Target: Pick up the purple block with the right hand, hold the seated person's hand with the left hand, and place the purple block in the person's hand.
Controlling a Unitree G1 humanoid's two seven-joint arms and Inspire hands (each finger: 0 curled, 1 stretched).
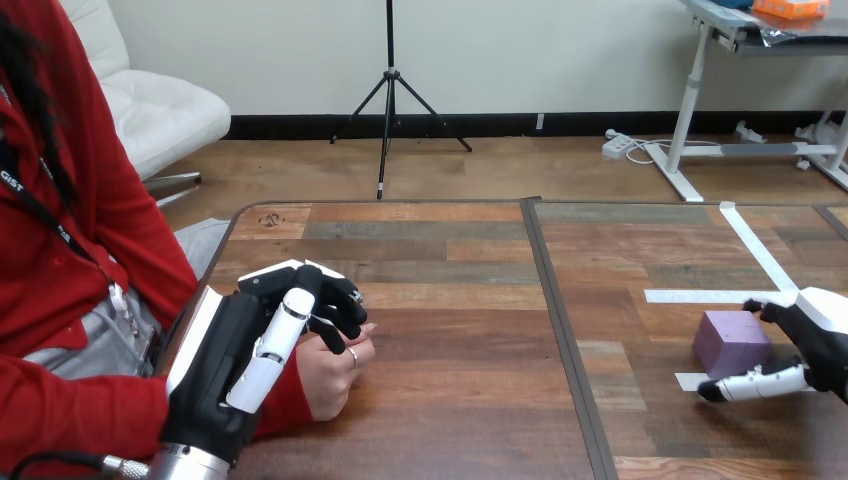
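- The robot's left arm (185,455) comes up from the bottom edge at the left, its silver forearm low in the head view.
- The left hand (255,345) lies over the person's hand (335,370), which is held up above the wooden table (450,410) near its left edge, loosely closed.
- The left hand's fingers (340,305) bend down over the top and far side of the person's hand – curled round it from above and touching it, with nothing else in the grasp.
- At the right edge, the right hand (820,345) sits low at the table, spread wide around the purple block (732,342).
- One of its fingers (750,383) reaches out fairly straight just beside the block's near face; another fingertip is at the block's far upper corner.
- The right hand is not closed on the block, and I cannot tell whether either finger presses on it.
- The purple block stands on the table's right half – well apart from the person's hand, and beside a small piece of white tape (688,381).
- Farther back, longer strips of white tape (700,296) lie on the right half.
- A dark seam (552,300) runs from near to far between the two halves.
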